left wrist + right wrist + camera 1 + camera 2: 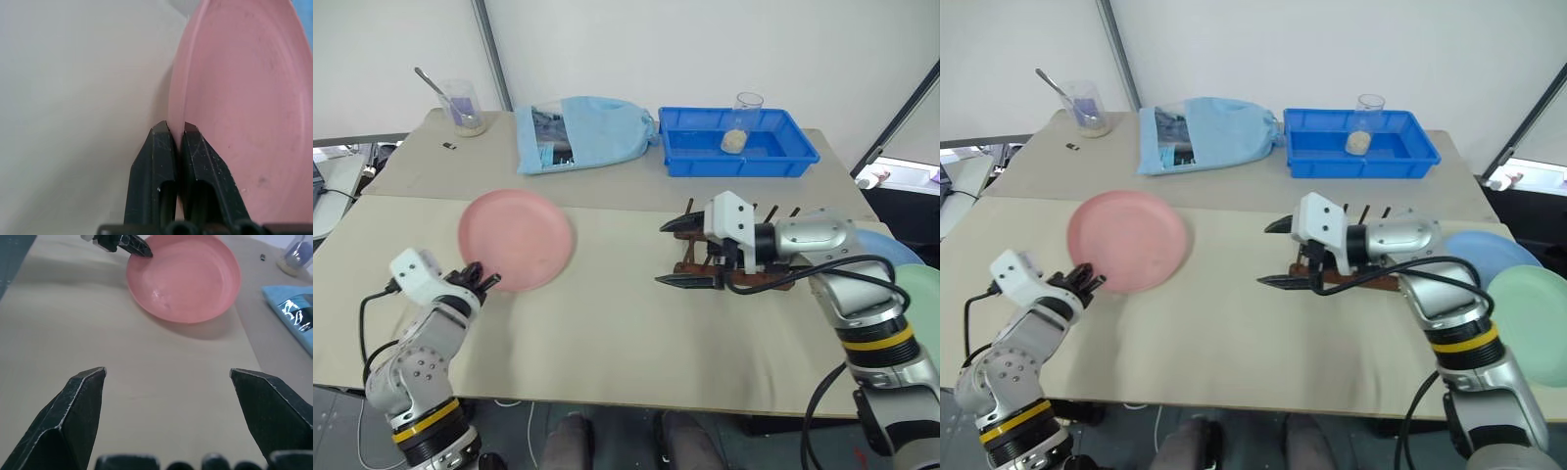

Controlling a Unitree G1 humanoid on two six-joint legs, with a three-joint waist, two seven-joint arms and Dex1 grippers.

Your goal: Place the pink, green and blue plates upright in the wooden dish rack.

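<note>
- On the worktop (607, 333), left of centre, the pink plate (517, 239) is tilted up, well apart from the wooden dish rack (773, 279).
- Left gripper (481, 278) sits at the plate's near rim, fingers pinched together on that rim, as the left wrist view shows.
- Right gripper (685, 253) hovers in front of the rack, fingers spread wide, holding nothing.
- Blue plate (1489, 251) and green plate (1536, 318) lie at the right edge, overlapping.
- Blue tray (736, 142) stands at the far side.
</note>
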